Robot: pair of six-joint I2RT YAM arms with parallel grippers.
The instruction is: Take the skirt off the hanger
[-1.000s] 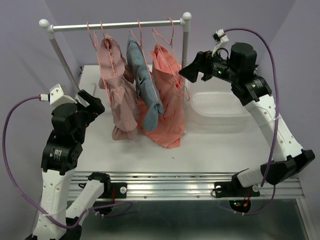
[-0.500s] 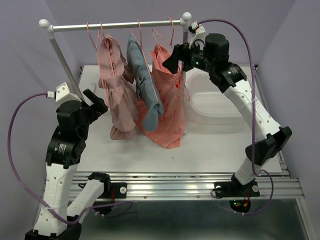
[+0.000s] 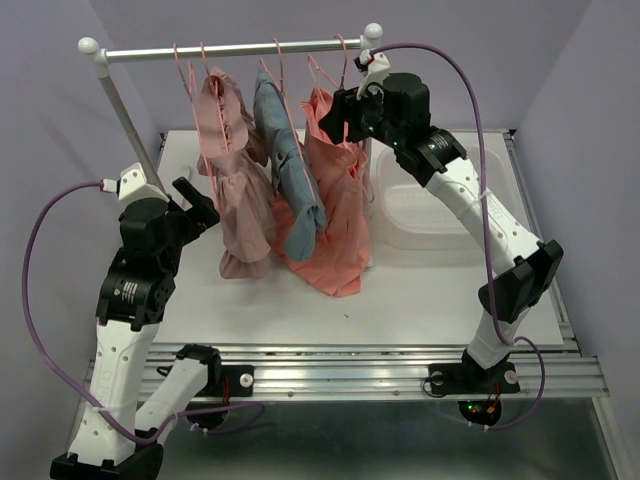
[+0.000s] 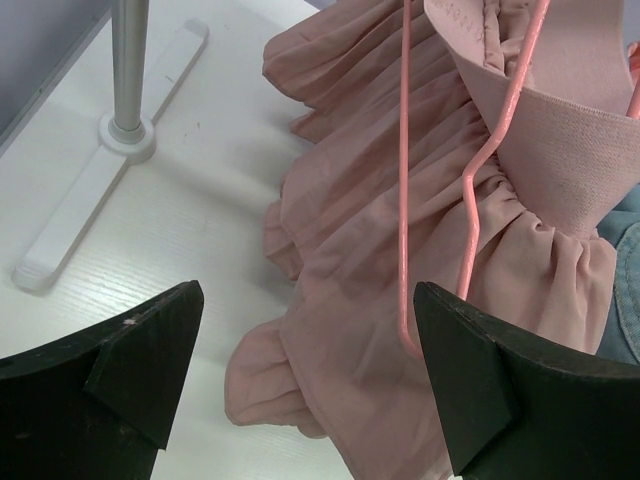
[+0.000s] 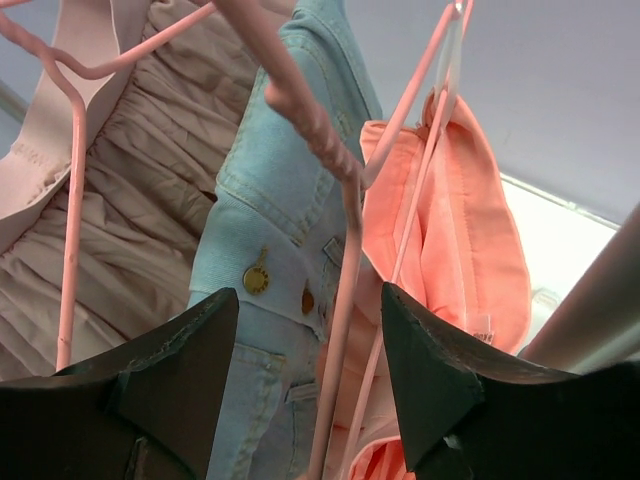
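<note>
The salmon-coral skirt (image 3: 338, 205) hangs rightmost on the rail from a thin pink hanger (image 3: 328, 72). My right gripper (image 3: 338, 118) is open, up at the skirt's waistband just under the rail. In the right wrist view the skirt (image 5: 475, 240) is right of the open gripper (image 5: 308, 300), its thin hanger wire (image 5: 428, 150) runs down over it, and a nearer pink hanger bar (image 5: 345, 290) passes between the fingers untouched. My left gripper (image 3: 198, 205) is open and empty beside the dusty-pink garment; in its wrist view the gripper (image 4: 308, 300) is over that garment's hem.
A dusty-pink ruffled garment (image 3: 235, 190) and a blue-grey denim garment (image 3: 290, 170) hang left of the skirt on their own pink hangers. The white rack's rail (image 3: 230, 50), right post (image 3: 371, 110) and left foot (image 4: 110, 180) stand close by. A translucent tub (image 3: 430, 215) sits at right.
My right arm has swung left and forward from beside the rack post to the skirt's top under the rail. My left arm has edged a little right toward the pink garment.
</note>
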